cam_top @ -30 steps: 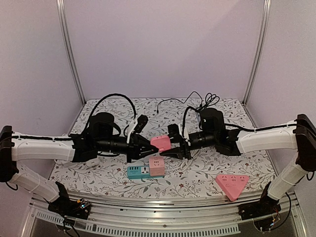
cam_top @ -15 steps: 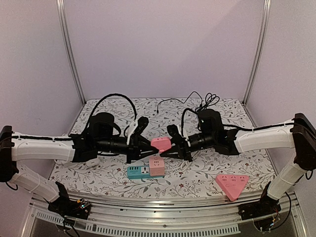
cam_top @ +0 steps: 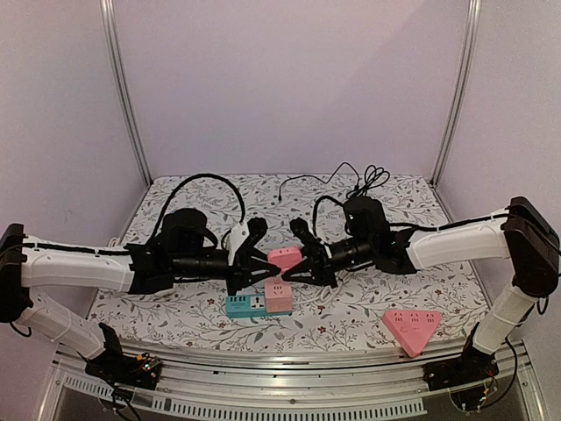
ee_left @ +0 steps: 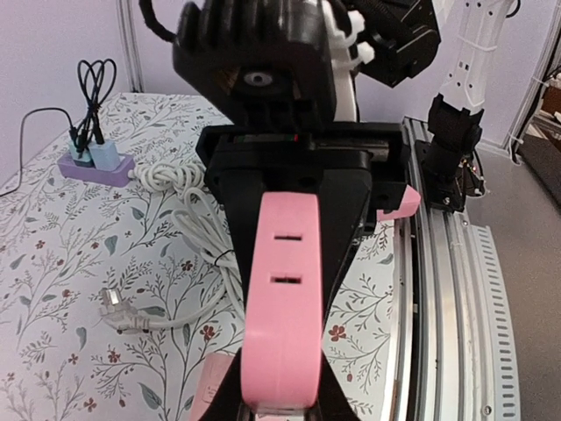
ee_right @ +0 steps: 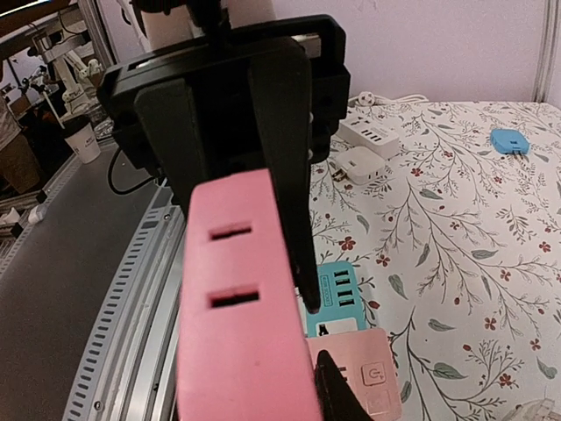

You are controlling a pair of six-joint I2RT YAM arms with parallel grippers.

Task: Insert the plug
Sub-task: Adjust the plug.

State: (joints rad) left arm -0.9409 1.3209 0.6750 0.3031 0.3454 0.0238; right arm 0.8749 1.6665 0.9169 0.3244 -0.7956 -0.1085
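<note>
**Mid-air hold above the desk (cam_top: 377,307).** The left hand (cam_top: 261,258) and right hand (cam_top: 300,261) meet nose to nose, and both are closed on the pink socket block (cam_top: 285,256). In each wrist view the block runs from my own fingers to the opposing jaws, which flank its far end. Its two-slot face is turned toward both wrist cameras.

The white plug (ee_left: 114,305) lies loose on the desk at the end of its white cable (ee_left: 197,230). Neither hand grips it, and it is well apart from the block. A blue-and-pink power strip (cam_top: 257,303) rests on the desk just beneath the hands.

I judge the step in hand to be passing or steadying the block between hands; insertion is not yet begun. Next, one hand must let go and back straight off without twisting the block. It must then go down for the plug, seize its body with the pins free, and line the pins up with the slots.
</note>
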